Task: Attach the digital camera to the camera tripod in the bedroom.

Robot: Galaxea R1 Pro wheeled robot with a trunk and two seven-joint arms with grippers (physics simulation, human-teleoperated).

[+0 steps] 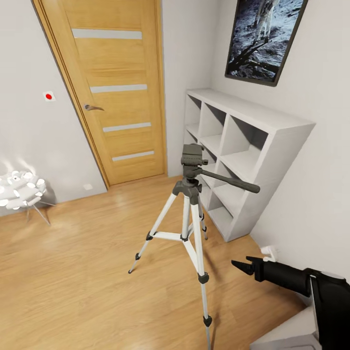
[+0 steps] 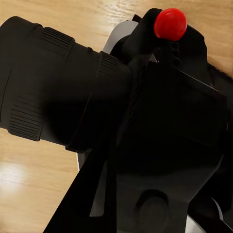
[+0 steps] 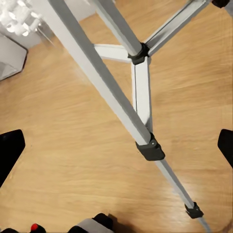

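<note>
Pincer on the right arm (image 1: 241, 265), lower right of the head frame, points left toward the tripod (image 1: 190, 214); its tips look close together there, but in the right wrist frame the two black fingertips (image 3: 9, 150) sit at opposite edges, so it is spread wide and holds nothing. Between those tips: tripod legs and centre brace close up over the wood floor (image 3: 63, 160), with a black leg clamp and another toward the lower right.

Left pincer (image 2: 160, 160): black camera (image 2: 97, 102) fills the left wrist frame, ribbed lens barrel upper left, red button (image 2: 170, 24) at top, black pincer parts pressed against the body in the lower half. Looks gripped, fingers mostly lost in black on black.

Tripod stands centre of the head frame on the plank floor (image 1: 73, 272), three silver legs spread, dark grey head on top, bare, long black handle sticking out to the right. White cube shelf (image 1: 253, 146) just behind it at right against the pale wall. Dark framed picture (image 1: 265, 36) upper right above the shelf. Wooden door (image 1: 114, 92) upper left, shut, with a small red-dot switch (image 1: 48, 96) on the wall left of it. White spiky lamp (image 1: 19, 189) at the left edge.
</note>
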